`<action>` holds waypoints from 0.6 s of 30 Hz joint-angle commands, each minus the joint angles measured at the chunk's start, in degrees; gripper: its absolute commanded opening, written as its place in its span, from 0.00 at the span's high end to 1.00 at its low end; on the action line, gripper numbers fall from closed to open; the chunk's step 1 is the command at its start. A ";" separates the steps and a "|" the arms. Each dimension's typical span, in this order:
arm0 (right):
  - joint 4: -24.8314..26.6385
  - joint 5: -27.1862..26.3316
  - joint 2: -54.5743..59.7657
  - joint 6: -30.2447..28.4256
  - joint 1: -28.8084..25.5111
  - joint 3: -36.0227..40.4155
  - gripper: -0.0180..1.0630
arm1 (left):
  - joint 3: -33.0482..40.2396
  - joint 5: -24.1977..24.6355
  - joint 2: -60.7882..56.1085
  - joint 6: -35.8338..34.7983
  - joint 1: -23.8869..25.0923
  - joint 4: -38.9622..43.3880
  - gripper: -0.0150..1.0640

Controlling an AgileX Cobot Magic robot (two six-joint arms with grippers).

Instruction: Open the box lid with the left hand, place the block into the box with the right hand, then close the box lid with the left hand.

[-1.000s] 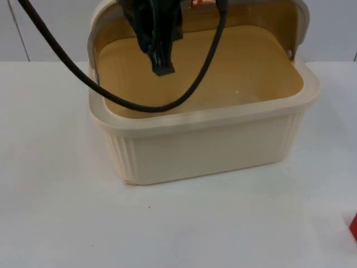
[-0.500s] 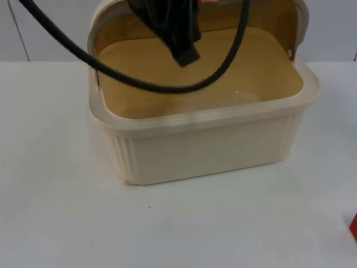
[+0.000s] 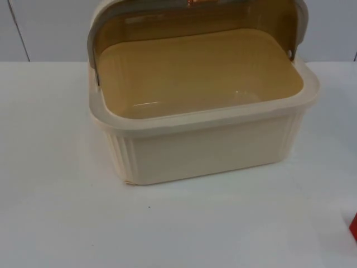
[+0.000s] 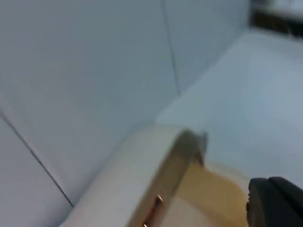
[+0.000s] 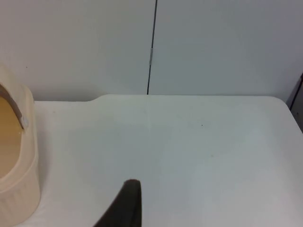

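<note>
Presently the cream box (image 3: pixel 206 139) stands on the white tabletop (image 3: pixel 67 223) against the grey partition wall (image 5: pixel 213 47), its cream lid (image 3: pixel 195 22) raised upright at the rear and its interior bare. A red block (image 3: pixel 353 226) sits at the tabletop's near right edge, well apart from the box. The left gripper (image 4: pixel 277 201) is near the raised lid's rim; the right gripper (image 5: pixel 125 203) is over bare tabletop beside the box. The left pair of jaws is closed; whether the right pair is open or closed cannot be told.

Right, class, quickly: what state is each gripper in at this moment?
Left gripper: above the open lid of the box; closed.
Right gripper: waits over the table; state cannot be told.
</note>
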 commanded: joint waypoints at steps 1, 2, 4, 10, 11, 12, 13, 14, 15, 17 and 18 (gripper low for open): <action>0.33 -0.30 0.00 0.23 -0.04 -0.55 0.09 | -0.32 -2.86 -2.67 -5.38 1.92 -0.45 0.99; 0.33 -0.30 0.00 0.23 -0.04 -0.55 0.09 | -0.32 -3.11 -3.56 -6.80 3.26 -0.26 0.99; 0.33 -0.30 0.00 0.23 -0.04 -0.55 0.09 | -0.32 -3.11 -4.62 -7.74 5.15 -0.15 0.99; 0.33 -0.30 0.00 0.23 -0.04 -0.55 0.09 | -0.32 2.44 -9.08 -12.89 20.22 4.85 0.99; 0.33 -0.30 0.00 0.23 -0.04 -0.55 0.09 | -0.32 2.44 -9.08 -12.89 20.22 4.85 0.99; 0.33 -0.30 0.00 0.23 -0.04 -0.55 0.09 | -0.32 4.21 -9.45 -13.52 23.39 5.33 0.99; 0.33 -0.30 0.00 0.23 -0.04 -0.55 0.09 | -0.32 6.05 -9.67 -13.91 26.60 5.33 0.99; 0.33 -0.30 0.00 0.23 -0.04 -0.55 0.09 | -0.32 7.73 -9.80 -14.00 29.65 5.33 0.99; 0.33 -0.30 0.00 0.23 -0.04 -0.55 0.09 | -0.32 9.80 -9.80 -14.05 31.98 5.33 0.99; 0.33 -0.30 0.00 0.23 -0.04 -0.55 0.09 | -0.21 11.74 -9.80 -14.05 34.52 5.33 0.99; 0.30 -0.55 0.00 0.23 -0.04 -0.55 0.09 | 0.34 12.59 -9.69 -14.05 36.62 5.45 0.99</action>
